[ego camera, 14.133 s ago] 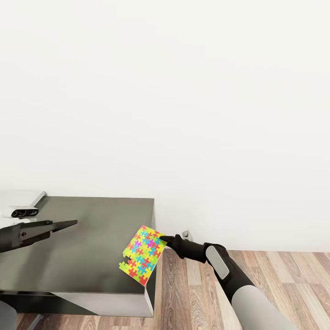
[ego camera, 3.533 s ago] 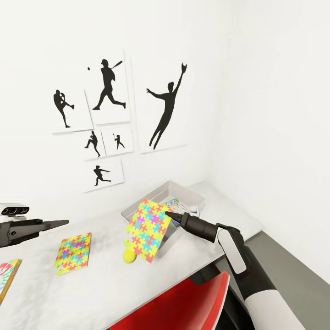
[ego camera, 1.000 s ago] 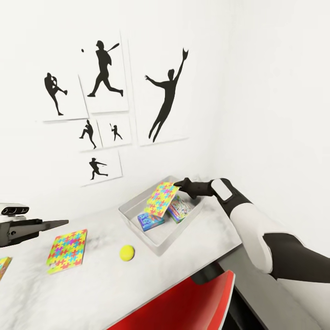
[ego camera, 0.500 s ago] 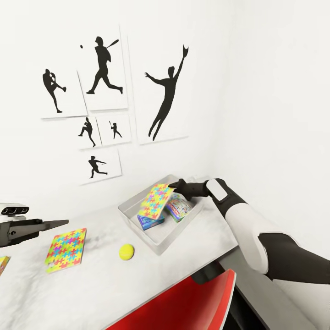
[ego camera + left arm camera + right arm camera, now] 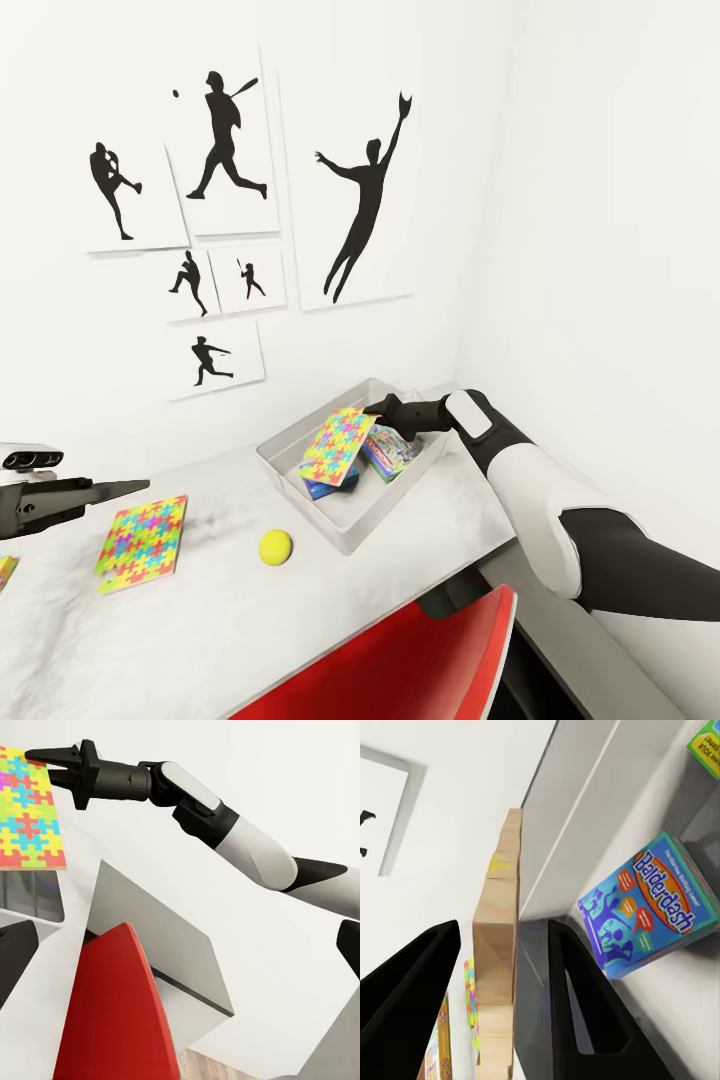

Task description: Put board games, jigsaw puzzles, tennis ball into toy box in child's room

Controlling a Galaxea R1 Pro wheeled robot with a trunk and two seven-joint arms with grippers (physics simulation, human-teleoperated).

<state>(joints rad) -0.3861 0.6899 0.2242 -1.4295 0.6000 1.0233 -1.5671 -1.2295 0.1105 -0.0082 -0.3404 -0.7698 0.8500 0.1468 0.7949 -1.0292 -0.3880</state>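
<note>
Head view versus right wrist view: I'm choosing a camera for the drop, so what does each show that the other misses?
Head view: tennis ball lying on the table, most of the wall pictures. Right wrist view: the Balderdash lettering on the blue game box. Both: held jigsaw, toy box, right pincer.

Right arm [image 5: 540,480] outstretched, fingers [image 5: 577,1005] parted

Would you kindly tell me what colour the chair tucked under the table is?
The chair is bright red, seen best in the left wrist view.
</note>
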